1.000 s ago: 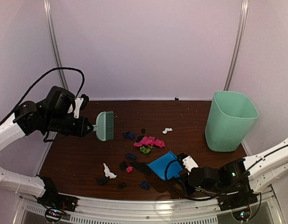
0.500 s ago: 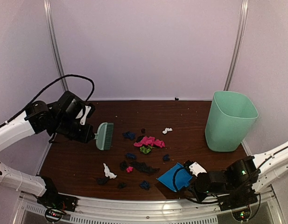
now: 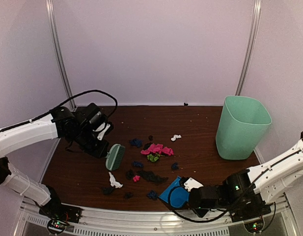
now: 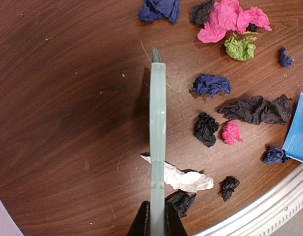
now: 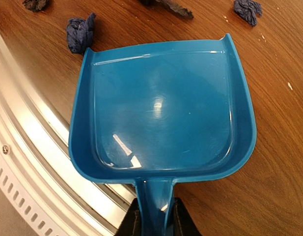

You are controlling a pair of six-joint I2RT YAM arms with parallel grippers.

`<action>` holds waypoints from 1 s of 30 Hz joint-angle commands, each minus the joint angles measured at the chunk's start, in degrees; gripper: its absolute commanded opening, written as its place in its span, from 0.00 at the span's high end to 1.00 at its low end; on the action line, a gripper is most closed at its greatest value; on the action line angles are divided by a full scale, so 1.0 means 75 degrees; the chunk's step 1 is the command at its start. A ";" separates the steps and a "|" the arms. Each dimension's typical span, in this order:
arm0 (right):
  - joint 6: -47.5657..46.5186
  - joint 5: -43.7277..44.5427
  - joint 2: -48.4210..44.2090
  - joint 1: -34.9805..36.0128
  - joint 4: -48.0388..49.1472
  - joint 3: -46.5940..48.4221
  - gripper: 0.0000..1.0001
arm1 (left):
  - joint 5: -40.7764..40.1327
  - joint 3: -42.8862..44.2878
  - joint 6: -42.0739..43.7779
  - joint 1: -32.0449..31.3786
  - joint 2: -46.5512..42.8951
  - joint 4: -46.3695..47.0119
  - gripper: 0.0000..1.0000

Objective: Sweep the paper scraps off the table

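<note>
Left wrist shows paper scraps (image 4: 210, 84) right of the left hand (image 4: 157, 222) (clamping brush (image 4: 157, 128)).

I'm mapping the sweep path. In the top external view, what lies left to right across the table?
Left to right: mint-green hand brush → farthest dark blue paper wad → blue plastic dustpan → mint-green plastic bin. The pink scraps overlap the dustpan's span, so they are left out.
</note>
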 commanded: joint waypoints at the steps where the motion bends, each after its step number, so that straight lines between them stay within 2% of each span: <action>1: -0.0573 -0.0157 0.0169 -0.0132 0.0563 0.0172 1.00 | 0.0639 0.0211 0.0353 0.0025 0.0320 0.0295 1.00; 8: -0.1245 -0.1583 0.0206 -0.1190 0.1438 0.0041 1.00 | 0.1238 0.0445 0.0562 0.0025 0.0923 0.0301 1.00; 14: -0.1908 -0.2220 0.0699 -0.1761 0.1456 0.0284 1.00 | 0.1620 0.0568 0.0696 0.0032 0.1241 0.0293 1.00; 30: -0.2934 -0.2423 0.2198 -0.2234 0.1361 0.1488 1.00 | 0.2298 0.0573 0.0937 -0.0093 0.1624 0.0299 1.00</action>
